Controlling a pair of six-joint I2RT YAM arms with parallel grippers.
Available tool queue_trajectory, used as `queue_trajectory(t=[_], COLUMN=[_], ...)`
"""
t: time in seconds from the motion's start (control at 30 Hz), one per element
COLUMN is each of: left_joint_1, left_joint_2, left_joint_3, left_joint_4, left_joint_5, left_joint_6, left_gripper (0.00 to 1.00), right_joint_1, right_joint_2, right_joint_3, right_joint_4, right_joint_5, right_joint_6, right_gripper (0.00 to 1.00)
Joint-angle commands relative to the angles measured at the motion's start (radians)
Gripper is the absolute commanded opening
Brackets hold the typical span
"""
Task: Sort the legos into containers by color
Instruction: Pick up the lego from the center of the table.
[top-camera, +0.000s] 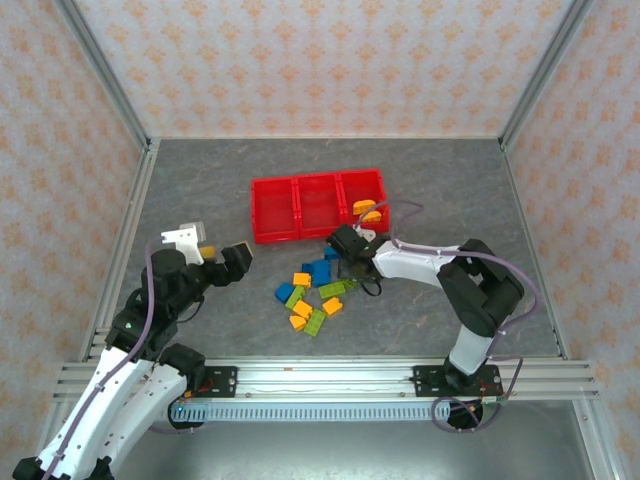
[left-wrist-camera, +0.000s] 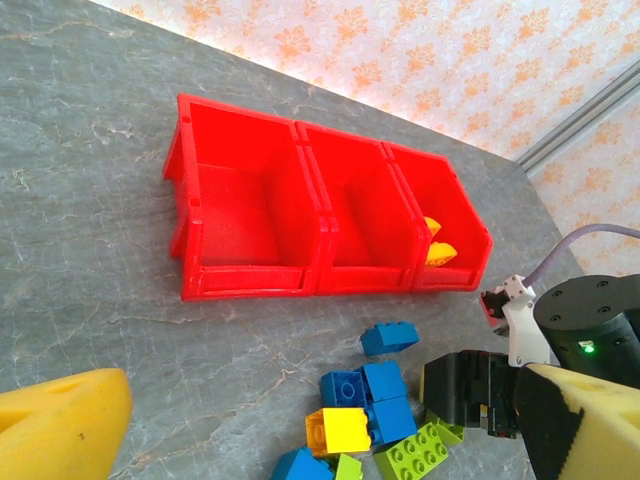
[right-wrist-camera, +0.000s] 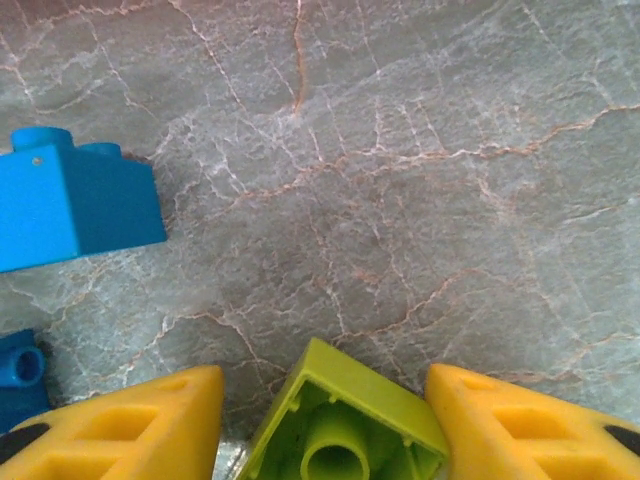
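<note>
Glossy plastic containers (left-wrist-camera: 250, 282), smooth plastic legos (left-wrist-camera: 390, 338), matt stone-look table (left-wrist-camera: 100, 120).

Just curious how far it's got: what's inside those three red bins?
Two orange-yellow bricks lie in the right-end bin; the left bin and middle bin look empty, though front walls hide some floor.

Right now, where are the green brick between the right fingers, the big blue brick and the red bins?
green brick (right-wrist-camera: 360, 400): right wrist view, top face.
big blue brick (right-wrist-camera: 75, 210): right wrist view, side wall.
red bins (left-wrist-camera: 245, 280): left wrist view, left bin's front wall.
</note>
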Motion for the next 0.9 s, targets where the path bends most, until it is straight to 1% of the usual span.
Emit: queue_trajectory(t=[0.0, 0.17, 0.3, 0.37, 0.5, 0.7, 0.8, 0.87], left_joint_1=[-0.008, -0.008, -0.008, -0.008, -0.008, -0.007, -0.008, -0.008], left_joint_2=[-0.008, 0.001, -0.001, 0.001, 0.006, 0.011, 0.020, 0.026], left_joint_3=[-0.007, -0.008, -0.007, -0.006, -0.006, -0.005, -0.005, -0.004], left_joint_4=[0.026, 0.025, 0.024, 0.024, 0.022, 0.022, 0.021, 0.019], left_joint_5=[0.012, 0.014, 0.010, 0.008, 0.007, 0.000, -0.004, -0.007], left_joint_6=[0.012, 0.014, 0.012, 0.012, 0.012, 0.011, 0.010, 0.010], left_gripper=[0.99, 0.99, 0.99, 0.99, 0.99, 0.99, 0.99, 0.99], right_joint_1=[0.010, 0.009, 0.009, 0.009, 0.012, 0.026, 0.029, 0.029], right_joint_2=[0.042, 0.072, 0.077, 0.076, 0.050, -0.047, -0.088, -0.083], right_joint_3=[-0.012, 0.043, 0.095, 0.124, 0.152, 0.181, 0.227, 0.281], right_joint_4=[0.025, 0.030, 0.017, 0.006, -0.006, -0.041, -0.045, -0.032], right_joint_5=[-0.011, 0.016, 0.048, 0.041, 0.040, 0.069, 0.085, 0.099], right_joint_6=[0.031, 0.019, 0.008, 0.003, -0.001, -0.010, -0.041, -0.100], right_gripper=[0.51, 0.43, 0.39, 0.37, 0.34, 0.32, 0.32, 0.33])
